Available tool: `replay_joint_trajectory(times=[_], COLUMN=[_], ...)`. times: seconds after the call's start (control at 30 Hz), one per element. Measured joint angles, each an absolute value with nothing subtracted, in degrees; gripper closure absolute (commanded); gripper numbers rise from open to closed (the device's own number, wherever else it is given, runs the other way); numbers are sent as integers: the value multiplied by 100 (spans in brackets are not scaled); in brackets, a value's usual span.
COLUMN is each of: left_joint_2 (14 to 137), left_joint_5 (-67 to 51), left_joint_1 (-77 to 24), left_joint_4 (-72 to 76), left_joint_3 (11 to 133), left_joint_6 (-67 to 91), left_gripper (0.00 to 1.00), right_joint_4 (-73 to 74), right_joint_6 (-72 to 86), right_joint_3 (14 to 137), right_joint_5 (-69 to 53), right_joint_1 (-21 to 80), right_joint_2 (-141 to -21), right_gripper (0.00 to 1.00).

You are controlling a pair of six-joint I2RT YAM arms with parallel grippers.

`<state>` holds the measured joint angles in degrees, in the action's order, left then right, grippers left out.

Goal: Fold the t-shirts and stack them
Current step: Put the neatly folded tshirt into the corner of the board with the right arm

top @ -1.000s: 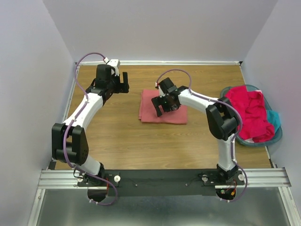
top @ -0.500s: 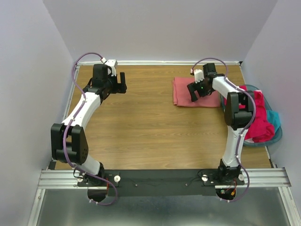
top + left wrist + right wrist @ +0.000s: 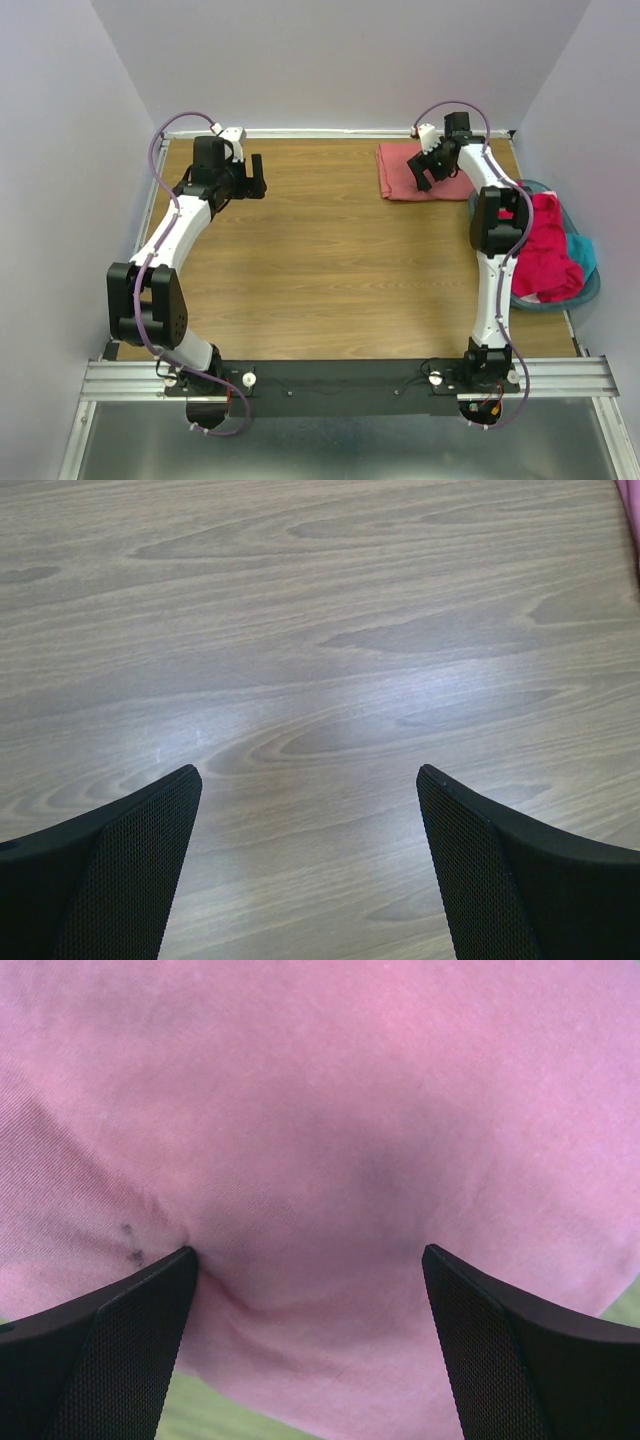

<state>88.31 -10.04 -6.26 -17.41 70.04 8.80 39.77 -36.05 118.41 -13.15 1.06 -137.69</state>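
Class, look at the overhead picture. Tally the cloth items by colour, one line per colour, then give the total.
Salmon-pink t-shirt, folded on the table: 1
Magenta-red t-shirt, heaped in the basket: 1
Teal t-shirt, partly showing beside it in the basket: 1
Total: 3 visible; the heap may hide more.

You're looking at a wood-grain tabletop boxed in on three sides by plain, pale lavender walls. A ribbed aluminium rail runs along its near edge, and soft overhead light leaves a faint sheen on the wood.
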Motion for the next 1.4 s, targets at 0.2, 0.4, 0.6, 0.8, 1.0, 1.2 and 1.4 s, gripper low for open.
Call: replay_joint_trajectory(times=[0.2,0.4,0.6,0.8,1.0,1.2,1.4], left_joint_2=[8840,8840,8820,8820,8820,8820,8820], left_joint_5=[-1087,-1146,-1177,-1203,-1214,-1223,-1229], left_joint_1=[-534,-484,-458,-421,-416,-410,-384], left_joint_4=[-1848,-1850,-1839,-1839,-1837,-1828,-1815], left_joint_3=[7091,7113,7113,7135,7135,7135,7135], left_joint_6=[854,860,882,926,930,930,928], left_gripper=[4,4,4,4,4,4,4], right_joint_4=[4029,4064,4171,4309,4278,4132,3951], right_joint_6=[-3507,-2685,-1697,-1020,-648,-443,-257], right_joint_3=[12495,12145,10960,10309,10259,10392,10923], right_joint_5=[-1271,-1107,-786,-661,-486,-279,-99], right_joint_1=[104,102,102,104,117,139,137], right_joint_2=[-14090,-13642,-12276,-12167,-12682,-12914,-13290], right_gripper=[0,0,0,0,0,0,0])
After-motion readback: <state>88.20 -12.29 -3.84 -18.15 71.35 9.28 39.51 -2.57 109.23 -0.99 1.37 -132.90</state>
